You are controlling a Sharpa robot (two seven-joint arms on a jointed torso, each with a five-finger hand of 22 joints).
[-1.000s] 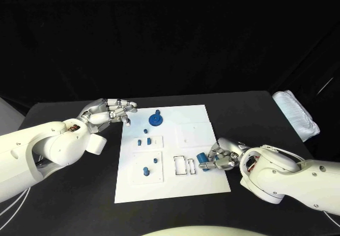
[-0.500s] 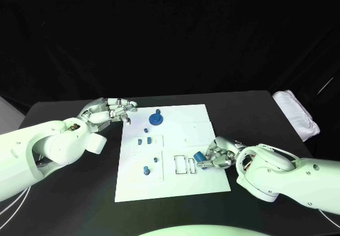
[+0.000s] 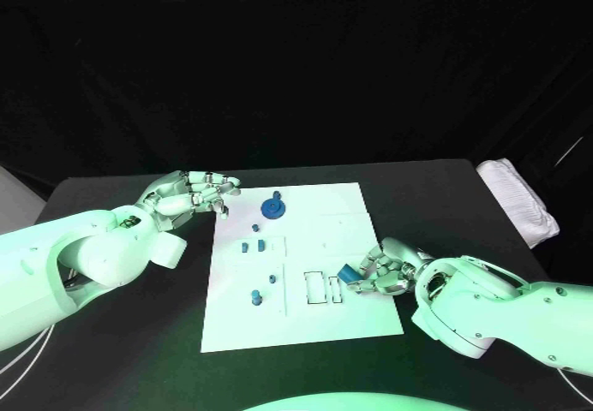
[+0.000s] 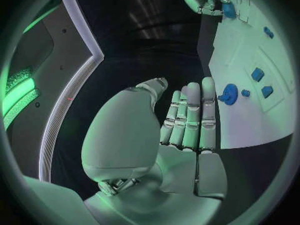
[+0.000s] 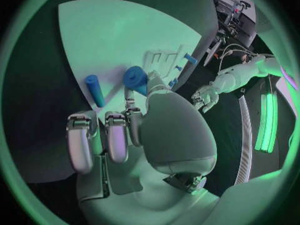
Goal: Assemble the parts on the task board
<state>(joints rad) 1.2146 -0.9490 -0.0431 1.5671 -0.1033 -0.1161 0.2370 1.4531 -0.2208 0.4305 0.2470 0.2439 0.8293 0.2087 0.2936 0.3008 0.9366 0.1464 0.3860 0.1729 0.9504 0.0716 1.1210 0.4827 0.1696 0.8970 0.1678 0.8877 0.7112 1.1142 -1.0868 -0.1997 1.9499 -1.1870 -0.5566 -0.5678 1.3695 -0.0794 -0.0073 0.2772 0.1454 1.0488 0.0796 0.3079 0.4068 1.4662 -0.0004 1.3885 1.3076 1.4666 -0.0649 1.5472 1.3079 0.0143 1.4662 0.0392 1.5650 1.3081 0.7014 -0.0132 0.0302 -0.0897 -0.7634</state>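
Risk lies in my right hand (image 3: 386, 272), pinching a blue part (image 3: 349, 272) over the task board (image 3: 346, 325), tilting it so it jams beside the rectangular slots (image 3: 324, 287), while my left hand (image 3: 188, 195) hovers empty, fingers together.

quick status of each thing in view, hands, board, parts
left robot hand: empty, fingers nearly straight, at the board's far left corner
right robot hand: pinching a blue part by the empty slots
task board: flat on table
blue round part: on board's far end
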